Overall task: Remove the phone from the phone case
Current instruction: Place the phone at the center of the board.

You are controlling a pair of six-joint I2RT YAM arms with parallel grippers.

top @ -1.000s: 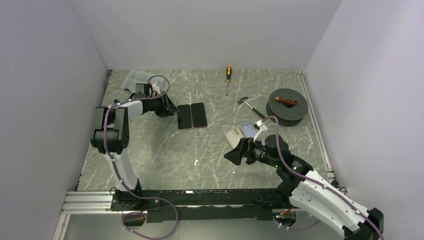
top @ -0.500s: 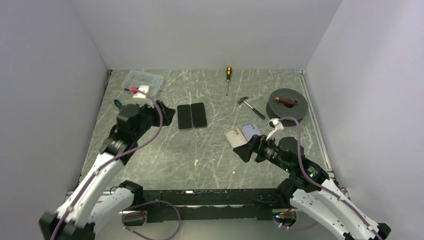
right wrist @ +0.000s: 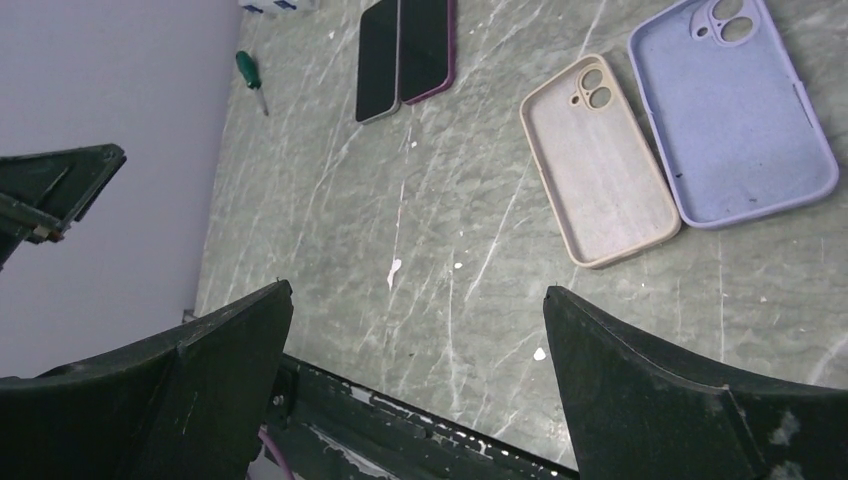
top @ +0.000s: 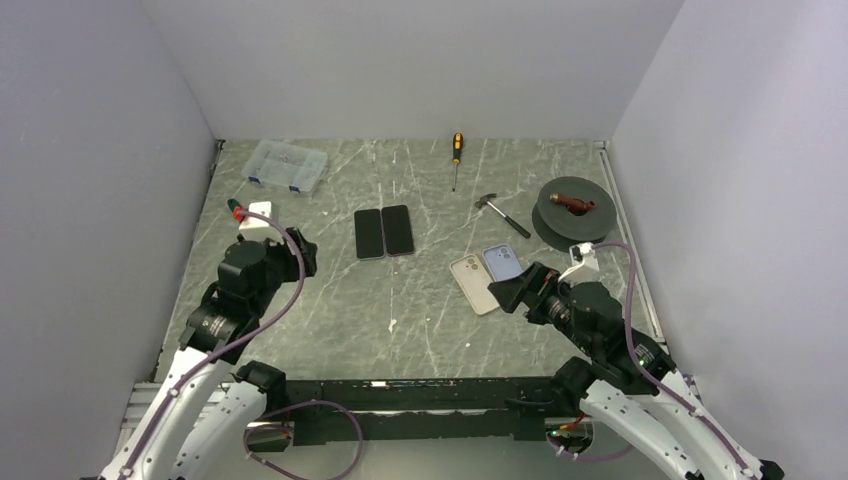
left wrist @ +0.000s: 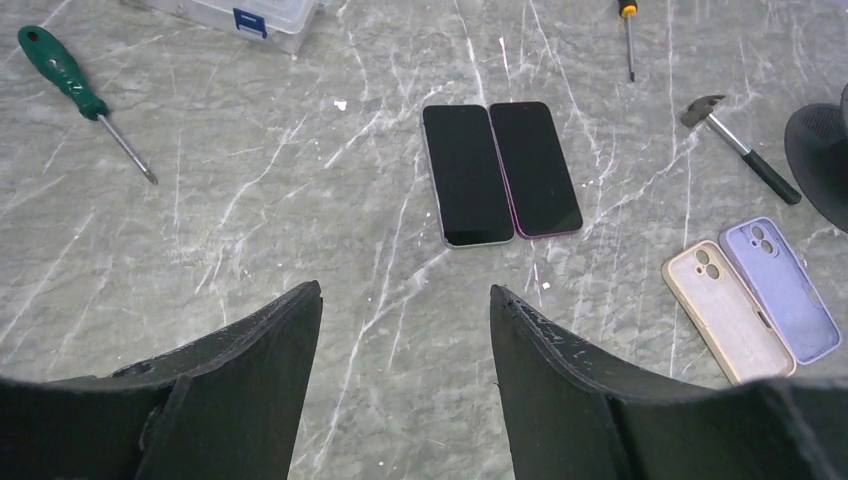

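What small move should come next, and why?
Probably rest both arms: the silver phone and purple phone lie bare, the beige case and lilac case lie empty, and the left end effector and right end effector are open, holding nothing.

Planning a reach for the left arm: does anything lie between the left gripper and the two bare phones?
Nothing visible. Only table surface separates the open left gripper from the phones. The green screwdriver lies off to the left, the empty cases off to the right.
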